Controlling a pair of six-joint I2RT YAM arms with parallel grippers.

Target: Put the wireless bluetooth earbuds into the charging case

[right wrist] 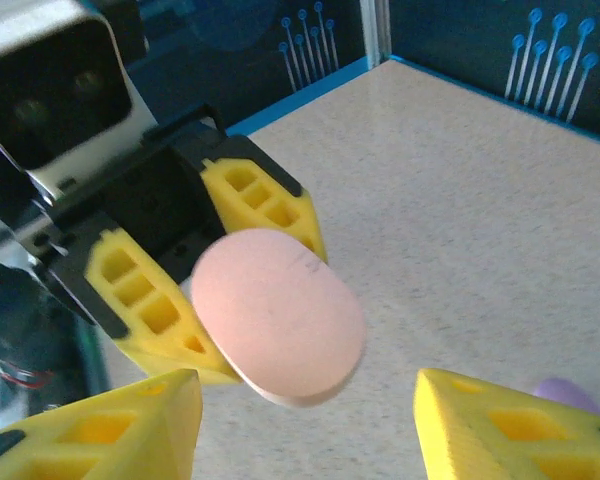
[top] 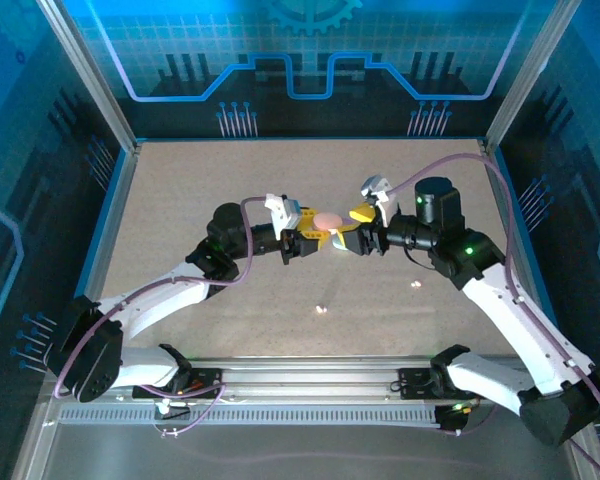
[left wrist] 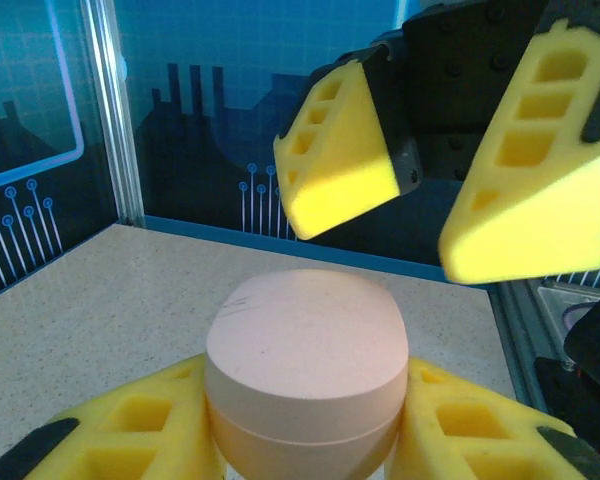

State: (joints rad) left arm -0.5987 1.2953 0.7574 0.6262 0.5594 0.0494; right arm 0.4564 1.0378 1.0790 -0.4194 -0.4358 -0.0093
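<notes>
Top external: your left gripper [top: 320,226] clamps the case [top: 327,218], lid looks closed; right gripper [top: 355,228] gapes at its 3 o'clock. Earbuds [top: 322,309] loose on table [top: 230,180] around 5 o'clock, none inserted.

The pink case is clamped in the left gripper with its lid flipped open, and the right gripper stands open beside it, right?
Not quite: the pink case is closed, its lid sitting flush on the lower half, as the left wrist view shows. The rest is right: the left gripper clamps it, and the right gripper stands open beside it.
</notes>
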